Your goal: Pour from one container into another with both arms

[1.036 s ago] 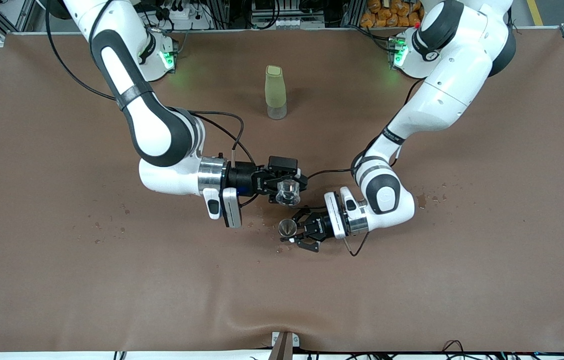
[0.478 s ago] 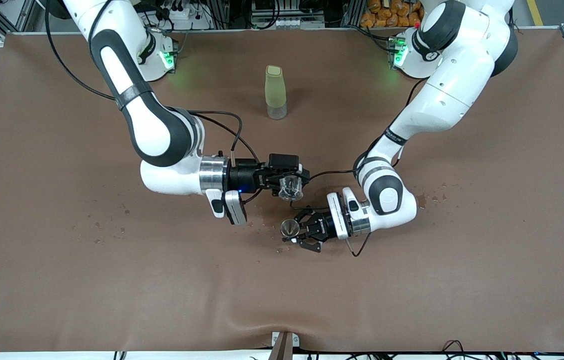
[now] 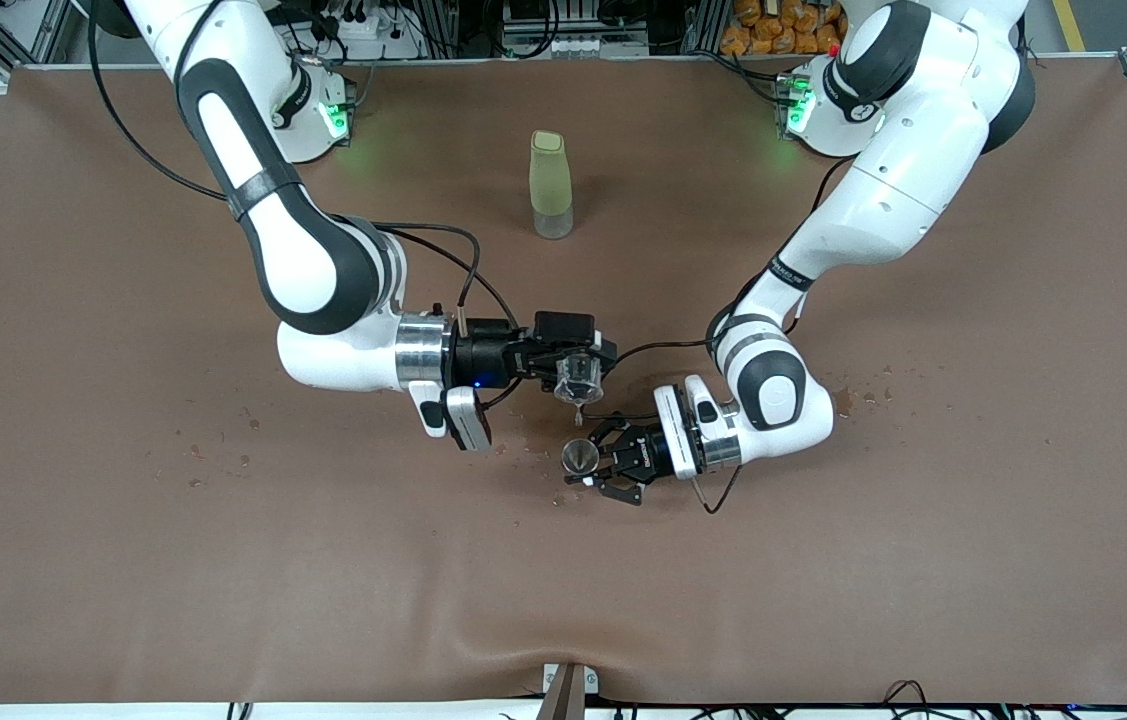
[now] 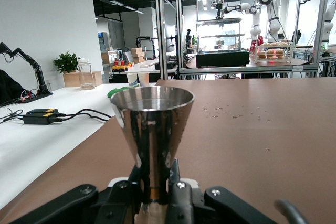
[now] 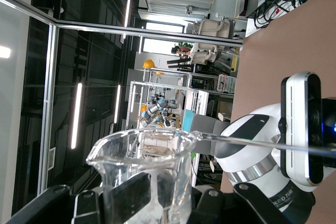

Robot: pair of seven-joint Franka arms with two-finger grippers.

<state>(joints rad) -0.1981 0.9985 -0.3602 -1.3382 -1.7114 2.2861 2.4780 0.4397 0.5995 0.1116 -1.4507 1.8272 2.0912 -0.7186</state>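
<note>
Clear cup (image 3: pixel 578 378), tipped in the right gripper's (image 3: pixel 575 376) clamp above the steel jigger (image 3: pixel 579 458) pinched at its waist by the left gripper (image 3: pixel 595 464), risks spilling past that narrow mouth onto the brown table (image 3: pixel 123 560) if the lip sits off-centre.

Right arm (image 3: pixel 308 270): I see it reach from its base toward table centre, forearm level, wrist rolled sideways. Right end effector (image 3: pixel 578 378): fingers clamped on clear cup (image 3: pixel 578 377), cup tipped, lip pointing down. Left arm (image 3: pixel 878 190): elbow high, forearm folded down, wrist low over table. Left end effector (image 3: pixel 591 462): fingers closed on narrow waist of jigger (image 3: pixel 579 457), jigger upright, mouth up. My read: right end effector above and just beside left one, cup lip over jigger.
</note>
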